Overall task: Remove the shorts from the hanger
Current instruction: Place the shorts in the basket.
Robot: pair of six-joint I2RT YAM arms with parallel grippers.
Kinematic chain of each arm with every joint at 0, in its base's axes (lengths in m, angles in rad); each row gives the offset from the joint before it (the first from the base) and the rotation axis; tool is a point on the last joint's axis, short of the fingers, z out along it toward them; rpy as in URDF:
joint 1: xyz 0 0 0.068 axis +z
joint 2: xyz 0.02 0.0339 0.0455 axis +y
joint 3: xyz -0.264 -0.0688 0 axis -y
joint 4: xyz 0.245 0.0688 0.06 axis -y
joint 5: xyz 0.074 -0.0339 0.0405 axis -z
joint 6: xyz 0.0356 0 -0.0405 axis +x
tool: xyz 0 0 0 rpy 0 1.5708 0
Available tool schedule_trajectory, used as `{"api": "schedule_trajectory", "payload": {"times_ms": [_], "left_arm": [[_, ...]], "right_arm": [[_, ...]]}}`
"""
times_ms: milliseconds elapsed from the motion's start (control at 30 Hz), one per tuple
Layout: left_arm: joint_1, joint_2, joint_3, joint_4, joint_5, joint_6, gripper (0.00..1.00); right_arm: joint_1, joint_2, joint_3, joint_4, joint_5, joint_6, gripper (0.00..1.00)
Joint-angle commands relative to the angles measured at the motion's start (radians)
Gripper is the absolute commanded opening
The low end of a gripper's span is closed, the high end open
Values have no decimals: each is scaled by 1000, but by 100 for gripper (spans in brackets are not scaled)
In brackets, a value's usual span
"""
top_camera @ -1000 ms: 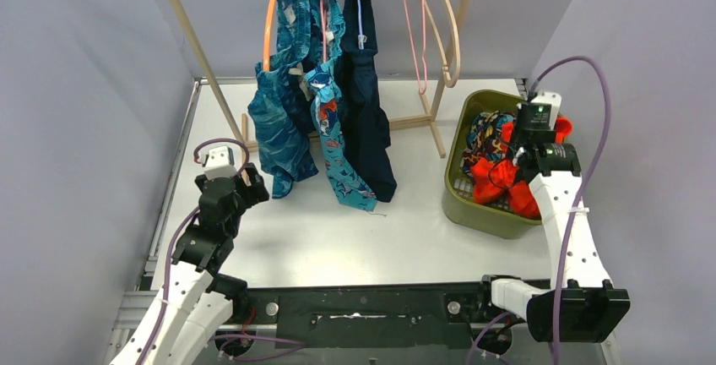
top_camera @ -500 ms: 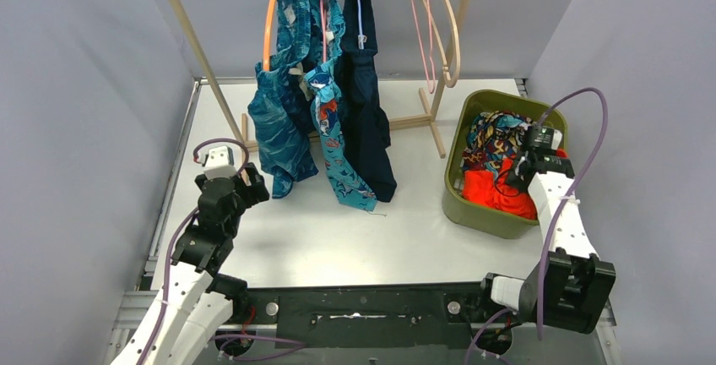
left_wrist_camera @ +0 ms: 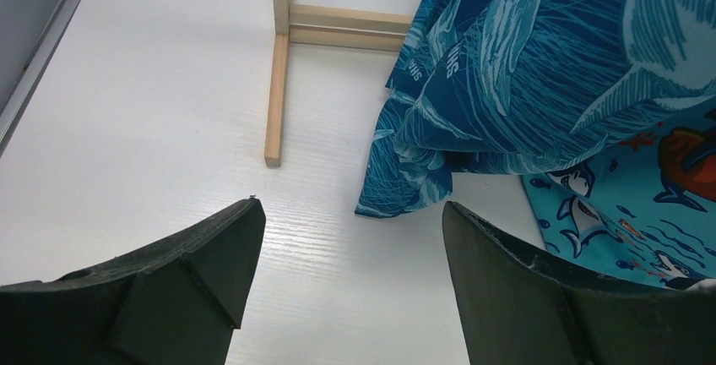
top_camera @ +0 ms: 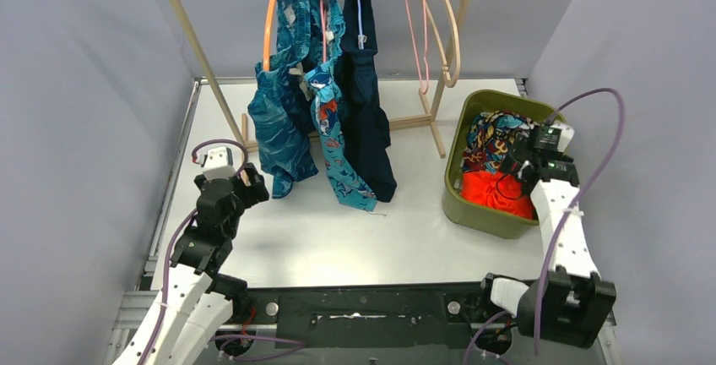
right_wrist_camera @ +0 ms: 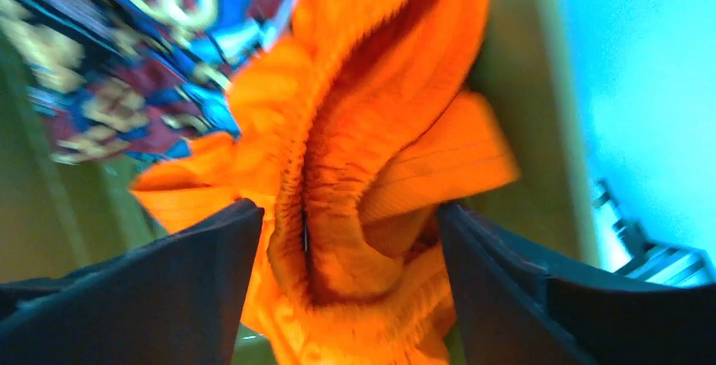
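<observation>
Three shorts [top_camera: 367, 120] hang, two lie in the bin [top_camera: 485, 221]; left hand [left_wrist_camera: 350, 207] and right hand [right_wrist_camera: 346, 205] both spread wide.

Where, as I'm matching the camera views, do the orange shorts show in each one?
Top external: the orange shorts lie in the near end of the green bin, at right.
Left wrist: not in it.
Right wrist: the orange shorts fill the centre.
Shared landmark: the multicolour patterned shorts beside them, seen in the top and right wrist views.
</observation>
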Motion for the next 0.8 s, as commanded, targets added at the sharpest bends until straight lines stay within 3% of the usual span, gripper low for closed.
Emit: {"api": "schedule_trajectory", "payload": {"times_ms": [0,167,333,433,633,767], "left_arm": [[9,-8,9,69,22,14,77],[10,8,15,61,21,14,77],[12,6,13,58,4,14,77],[12,9,13,58,2,14,77],[12,10,13,57,2,14,77],[12,16,12,58,2,14,77]], "right_arm": [[-4,-144,205,0,31,-11,82],[-7,-157,264,3,-59,3,80],[-6,-87,166,102,-265,27,55],[-18,-16,58,151,-231,65,50],[-69,-57,-134,249,-117,194,54],[-73,-135,-67,226,-192,122,57]]}}
